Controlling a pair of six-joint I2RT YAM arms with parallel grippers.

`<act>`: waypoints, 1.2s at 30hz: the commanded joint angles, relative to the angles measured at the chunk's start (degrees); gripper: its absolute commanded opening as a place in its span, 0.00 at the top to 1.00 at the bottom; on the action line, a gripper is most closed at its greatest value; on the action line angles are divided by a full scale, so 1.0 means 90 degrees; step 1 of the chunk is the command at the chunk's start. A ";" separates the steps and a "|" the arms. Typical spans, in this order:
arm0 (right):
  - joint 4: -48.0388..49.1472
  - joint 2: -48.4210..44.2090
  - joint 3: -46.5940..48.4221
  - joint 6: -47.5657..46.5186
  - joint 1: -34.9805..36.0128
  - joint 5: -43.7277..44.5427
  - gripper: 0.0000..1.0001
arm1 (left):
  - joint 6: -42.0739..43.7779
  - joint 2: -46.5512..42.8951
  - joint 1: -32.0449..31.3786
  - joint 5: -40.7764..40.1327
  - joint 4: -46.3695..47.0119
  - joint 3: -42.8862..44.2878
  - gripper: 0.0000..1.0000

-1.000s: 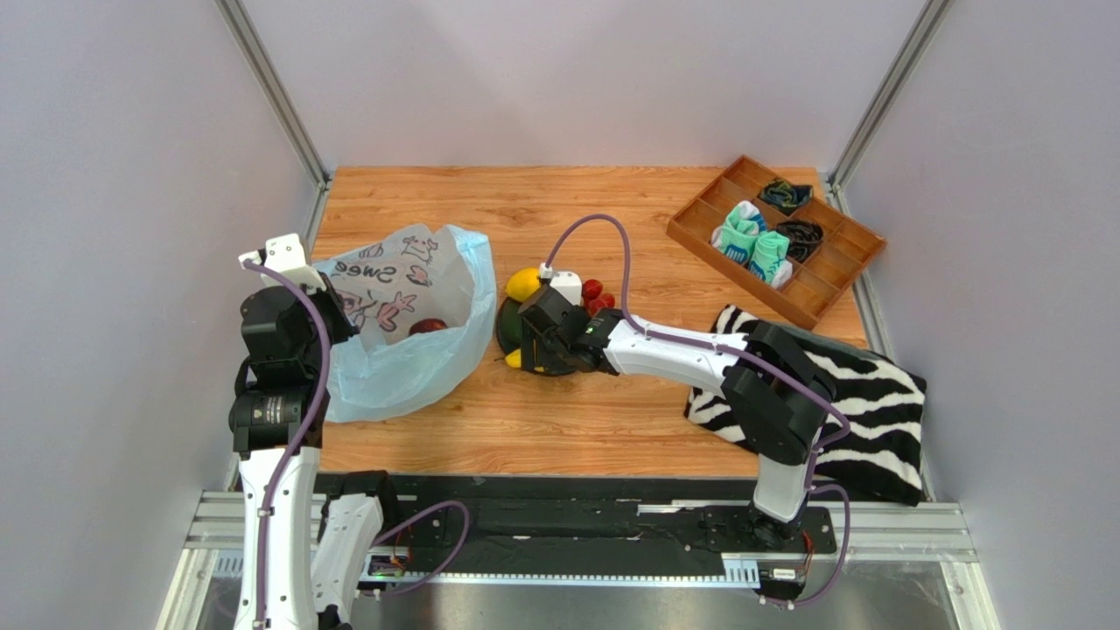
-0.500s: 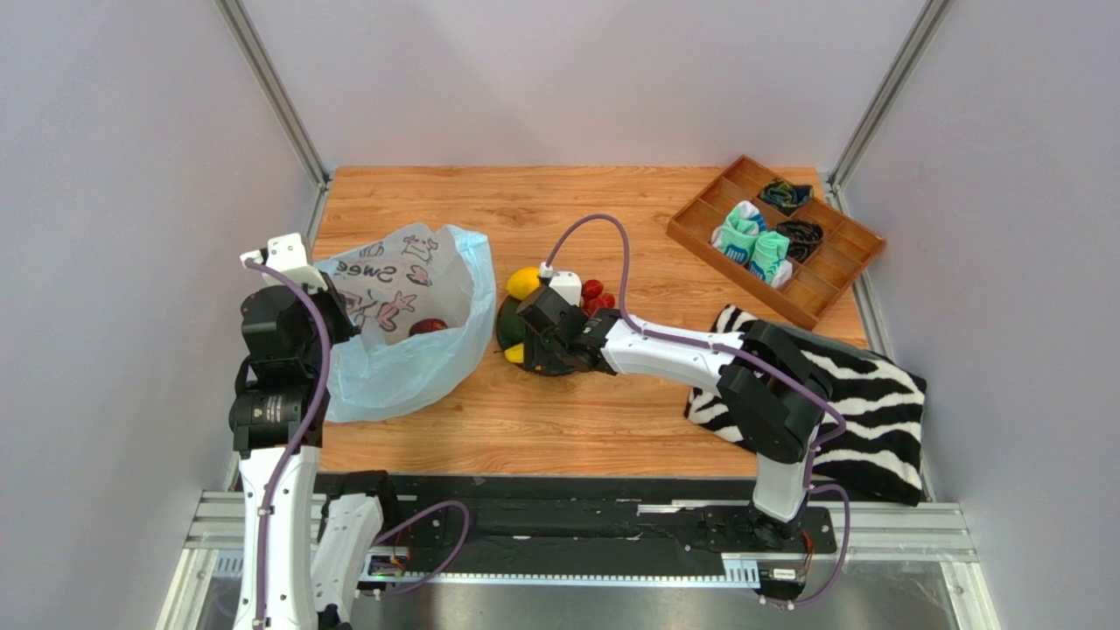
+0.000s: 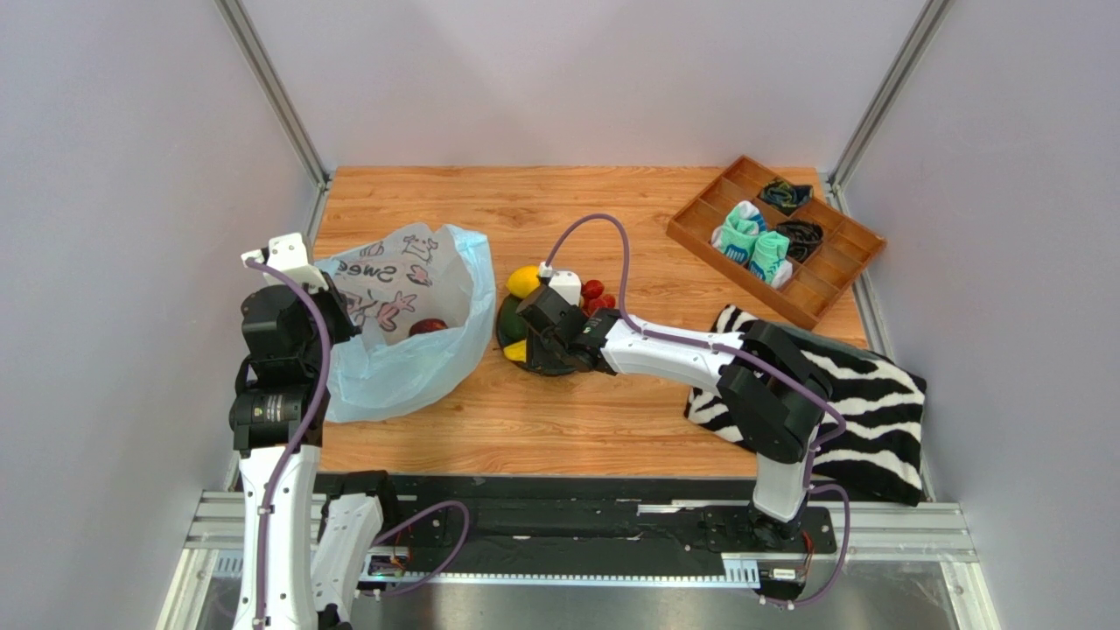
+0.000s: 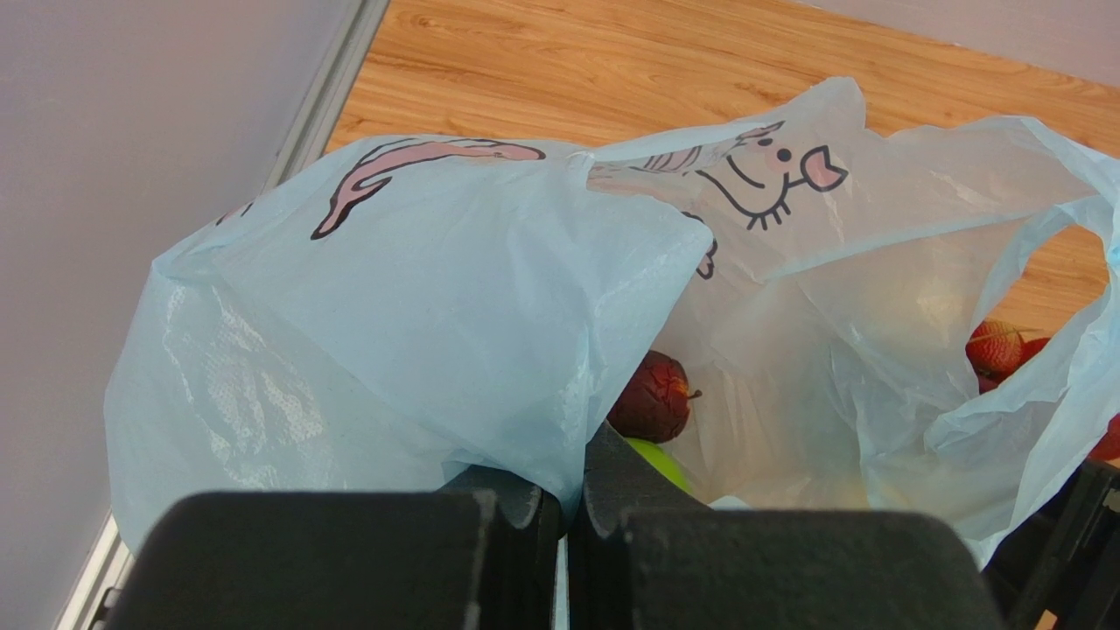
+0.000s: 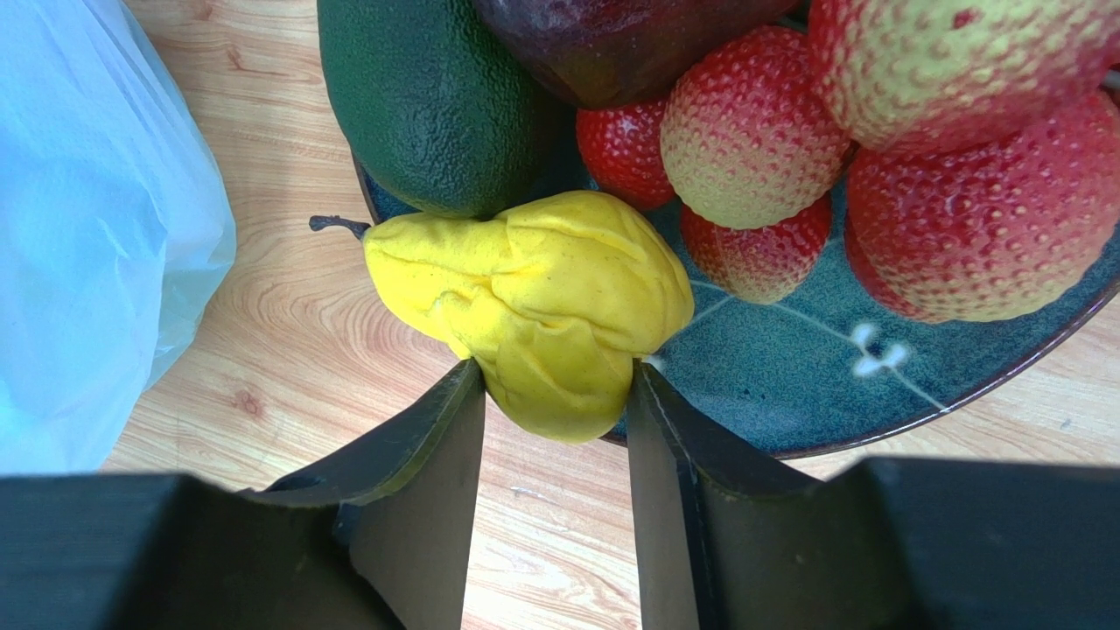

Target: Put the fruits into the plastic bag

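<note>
The pale blue plastic bag lies at the left, and my left gripper is shut on its rim, holding the mouth up. Inside it lie a dark red round fruit and a bright green apple. A dark plate beside the bag carries the other fruits. My right gripper is at the plate's near edge. Both fingers press the sides of the yellow pear, which looks squeezed. Behind the pear are a dark green fruit, several red strawberries and, in the top view, a lemon.
A wooden divided tray with rolled socks stands at the back right. A zebra-striped cloth lies at the right under the right arm's elbow. The bag's side lies close to the left of the pear. Walls enclose the table.
The right gripper's fingers have closed in on the yellow pear and crept slightly left at the plate's edge. The left arm and the bag have not moved.
</note>
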 commanded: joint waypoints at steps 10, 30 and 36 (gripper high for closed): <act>0.0178 -0.0526 -0.0128 -0.0395 0.0019 0.0034 0.81 | 0.0021 0.0011 -0.0012 0.0044 0.0143 -0.0026 1.00; 0.0734 -0.2516 -0.0851 -0.1118 0.0146 0.0610 0.95 | 0.0021 0.0012 -0.0012 0.0093 0.0142 -0.0026 1.00; 0.1203 -0.3300 -0.0628 -0.1772 0.0146 0.0982 1.00 | 0.0012 0.0012 -0.0003 0.0113 0.0152 -0.0026 1.00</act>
